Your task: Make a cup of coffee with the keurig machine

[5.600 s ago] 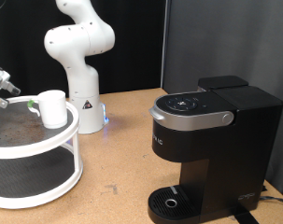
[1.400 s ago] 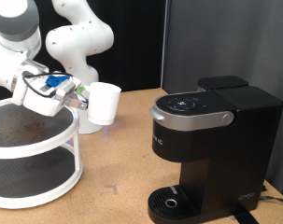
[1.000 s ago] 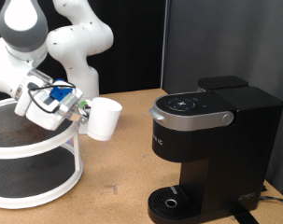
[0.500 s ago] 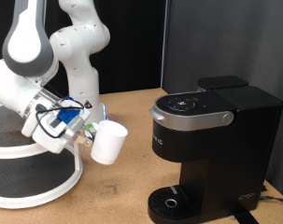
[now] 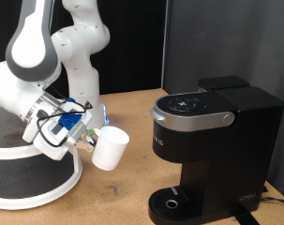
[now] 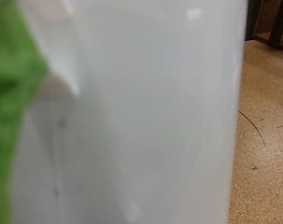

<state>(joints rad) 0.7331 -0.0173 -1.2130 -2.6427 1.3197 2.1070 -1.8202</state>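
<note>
The white cup (image 5: 110,148) hangs tilted in the air, held by its handle side in my gripper (image 5: 84,137), to the exterior view's right of the tiered stand. It fills the wrist view (image 6: 141,112) as a white wall with a green patch at one side. The black keurig machine (image 5: 209,150) stands at the exterior view's right, lid shut, with its round drip tray (image 5: 172,202) at the bottom. The cup is to the left of the machine and above the level of the tray.
A white two-tier round stand (image 5: 34,173) with a dark top shelf sits at the exterior view's left. The arm's white base (image 5: 82,98) stands behind it. Bare wooden tabletop (image 5: 118,192) lies between the stand and the machine.
The gripper took the cup off the stand's top shelf and carried it right and downward, tilting it, closer to the machine's front.
</note>
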